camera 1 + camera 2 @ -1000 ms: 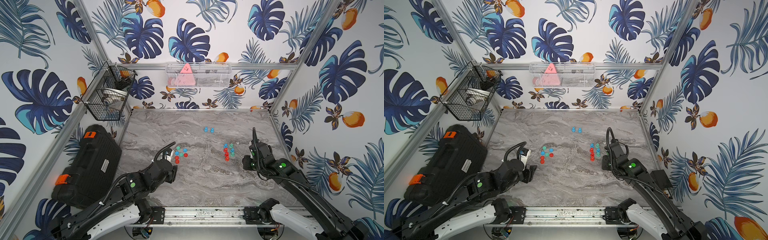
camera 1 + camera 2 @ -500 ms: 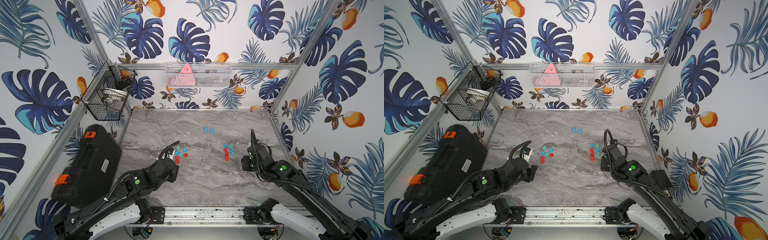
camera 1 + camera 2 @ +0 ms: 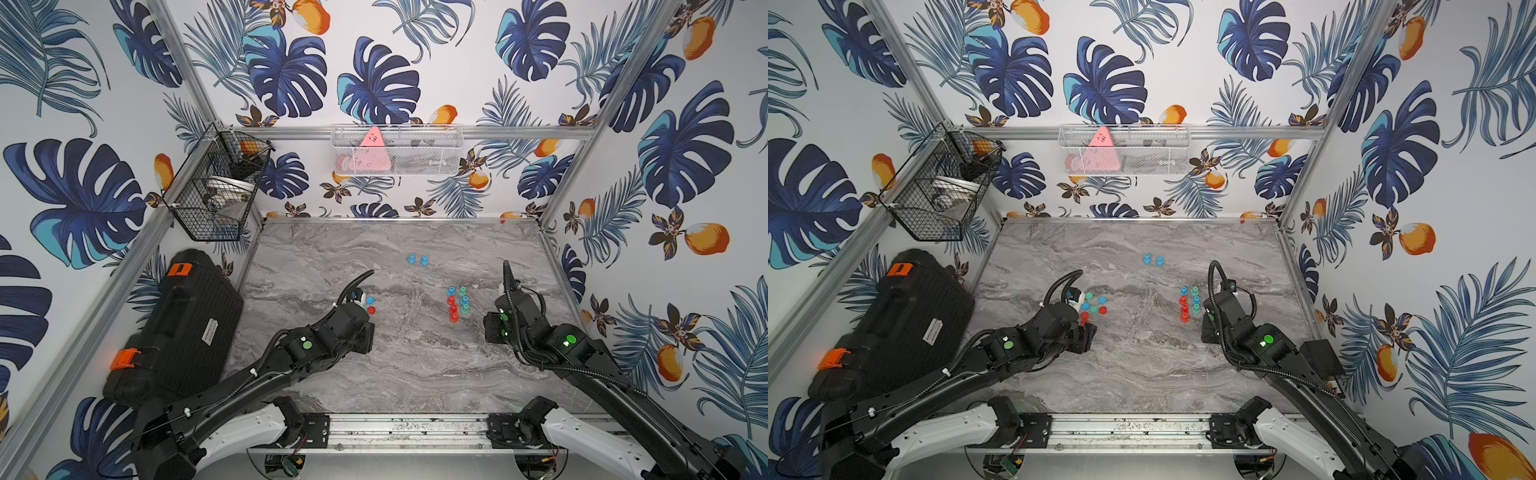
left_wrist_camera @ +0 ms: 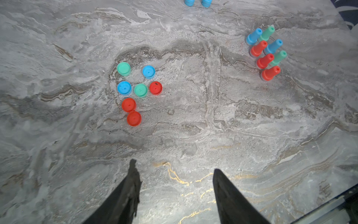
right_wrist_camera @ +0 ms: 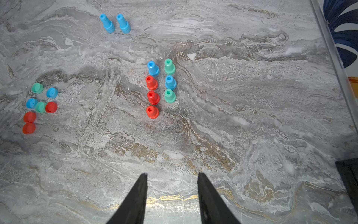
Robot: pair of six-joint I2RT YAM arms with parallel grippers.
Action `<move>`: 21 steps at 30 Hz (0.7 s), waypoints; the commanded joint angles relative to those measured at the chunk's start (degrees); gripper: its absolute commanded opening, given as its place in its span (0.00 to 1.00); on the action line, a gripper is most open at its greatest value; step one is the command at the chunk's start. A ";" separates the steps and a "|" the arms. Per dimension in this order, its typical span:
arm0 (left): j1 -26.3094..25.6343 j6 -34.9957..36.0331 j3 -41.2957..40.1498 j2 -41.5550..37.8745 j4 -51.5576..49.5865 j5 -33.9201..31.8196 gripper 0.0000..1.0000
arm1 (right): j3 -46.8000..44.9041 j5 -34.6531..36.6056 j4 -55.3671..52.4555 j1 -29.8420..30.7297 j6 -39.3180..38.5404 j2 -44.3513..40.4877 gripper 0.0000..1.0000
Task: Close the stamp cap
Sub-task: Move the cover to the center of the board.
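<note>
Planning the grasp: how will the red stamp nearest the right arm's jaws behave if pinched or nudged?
The red stamp stands upright, narrow neck over a wider base, so a nudge high up would probably tip it. It looks like small moulded plastic: likely light, stiff and rather slippery.

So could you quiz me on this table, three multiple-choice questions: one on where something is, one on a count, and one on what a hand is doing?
1. On the table, the loose caps lie: A) against the back edge; B) in the far right corner; C) just ahead of the left hand.
2. The red caps number: A) one; B) three; C) five.
3. The right hand is: A) open and empty; B) clamped on a cap; C) shut tight.

Answers: C, the left wrist view shows them just past its tips; B, three red tops sit in the cluster; A, its tips stand apart with nothing between.
</note>
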 commanded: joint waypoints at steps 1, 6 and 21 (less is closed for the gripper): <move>3.44 -1.27 -0.80 1.79 6.34 6.52 0.65 | 0.09 1.30 -0.59 0.50 0.71 -0.36 0.46; 10.15 -3.19 -3.13 5.18 10.93 11.58 0.64 | 0.05 1.83 -0.67 1.08 0.86 -0.72 0.46; 13.57 -6.39 -4.50 16.19 19.02 11.39 0.63 | 0.09 2.14 -0.77 1.61 1.09 -0.48 0.47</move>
